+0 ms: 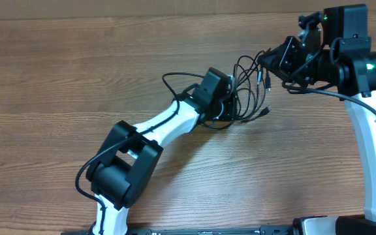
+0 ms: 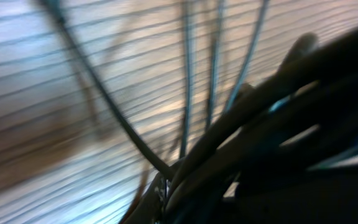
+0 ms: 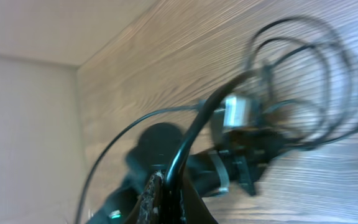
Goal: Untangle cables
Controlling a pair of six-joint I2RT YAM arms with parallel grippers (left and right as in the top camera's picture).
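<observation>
The cables (image 1: 247, 85) are thin black cords hanging in a tangled bunch of loops above the wooden table, right of centre. My left gripper (image 1: 226, 108) is down in the left side of the bunch. In the blurred left wrist view its jaws (image 2: 166, 186) are shut on a strand, and other strands (image 2: 186, 93) run upward from there. My right gripper (image 1: 266, 64) sits at the bunch's upper right, shut on one cable (image 3: 197, 124) that rises from between its fingers (image 3: 169, 193). Loose loops (image 3: 328, 74) hang beyond it. Small metal plug tips (image 1: 265, 79) hang near the right gripper.
The left arm (image 1: 155, 127) stretches from the front left toward the middle of the table (image 1: 57, 78). The right arm's white column (image 1: 374, 150) stands along the right side. The table's far edge (image 1: 142, 17) runs along the top of the overhead view.
</observation>
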